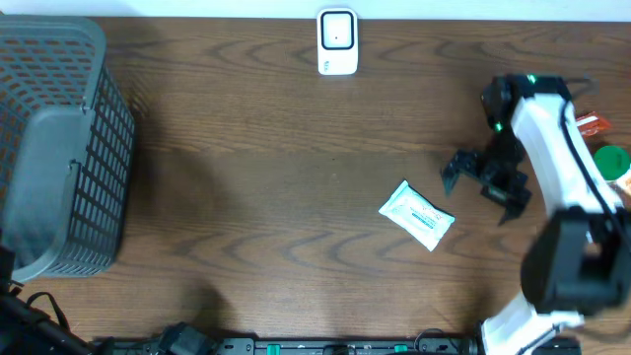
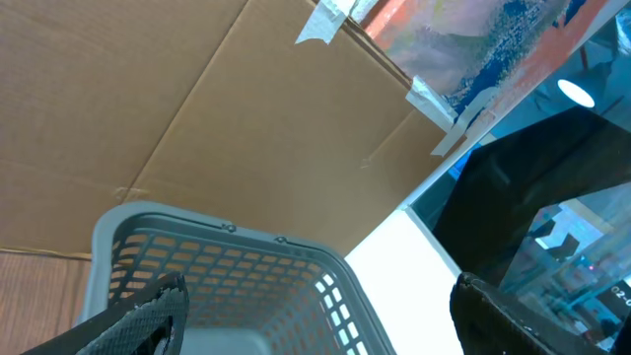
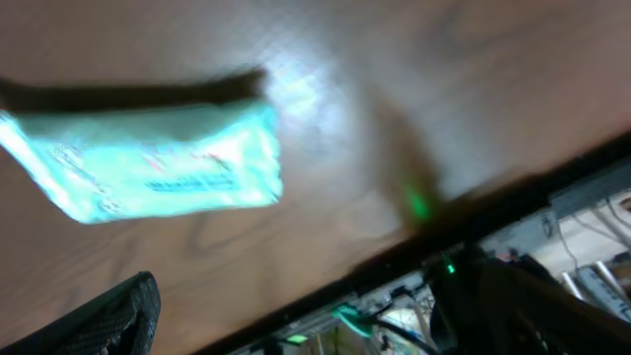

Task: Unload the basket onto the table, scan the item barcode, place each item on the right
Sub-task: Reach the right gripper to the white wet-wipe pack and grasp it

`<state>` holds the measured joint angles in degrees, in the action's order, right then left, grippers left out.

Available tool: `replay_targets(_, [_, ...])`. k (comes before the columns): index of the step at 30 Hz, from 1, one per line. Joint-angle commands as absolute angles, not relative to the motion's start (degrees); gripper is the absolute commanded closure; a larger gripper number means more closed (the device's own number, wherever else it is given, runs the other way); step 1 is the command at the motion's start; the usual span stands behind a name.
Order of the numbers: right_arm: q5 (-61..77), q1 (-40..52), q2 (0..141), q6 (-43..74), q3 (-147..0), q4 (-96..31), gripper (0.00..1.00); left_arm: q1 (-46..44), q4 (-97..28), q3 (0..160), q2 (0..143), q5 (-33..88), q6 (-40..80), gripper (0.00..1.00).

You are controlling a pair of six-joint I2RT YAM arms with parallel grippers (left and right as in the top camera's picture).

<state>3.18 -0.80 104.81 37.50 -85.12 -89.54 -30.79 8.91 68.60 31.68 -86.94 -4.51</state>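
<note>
The packet (image 1: 417,216), a flat pale pouch with teal print, lies flat on the brown bench (image 1: 246,148), a little right of centre and nearer the robot's side than the far edge. Its long axis runs on a slant, from upper left to lower right in the overhead view. No barcode can be made out on the face that shows.

The right tool (image 1: 479,189) is just beside it, on the packet's right and a shade farther from the robot, with a bare strip of bench between them. To reach the packet it has to go towards the robot's left and slightly back. Its jaws are spread wide and hold nothing. The right wrist view is blurred, but it shows the packet ahead of the fingers and clear of both.

The left tool (image 2: 320,291) is far from the packet, over by the grey basket (image 1: 59,148) at the left end. Its jaws are also wide apart and empty, so the right arm is the one placed for the pick.

The white scanner (image 1: 337,41) stands at the far edge, well apart from the packet, beyond it and to its left
</note>
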Motion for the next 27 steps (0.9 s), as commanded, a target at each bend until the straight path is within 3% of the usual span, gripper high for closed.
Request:
replay_targets(1, [7.3,-0.8,97.1,38.4,-76.6,-84.2,0.01,-30.5,9.0,68.5,31.3,-89.9,-4.9,0.15])
replay_targets(6, [19.3,-0.7,93.2,36.3,-63.5,-71.4,0.01,-30.5,9.0,68.5,31.3,-89.9,-4.9,0.15])
replay_targets(19, [19.7,-0.7,93.3,36.6,-45.5,-48.2,0.01,-30.5,9.0,68.5,31.3,-89.9,-4.9,0.15])
replay_targets(25, [19.1,-0.7,93.3,39.0,-38.2,-33.2,0.10,-30.5,9.0,68.5,31.3,-89.9,-4.9,0.15])
replay_targets(27, [18.5,-0.7,93.3,39.5,-35.7,-27.9,0.18,-30.5,9.0,68.5,31.3,-89.9,-4.9,0.15])
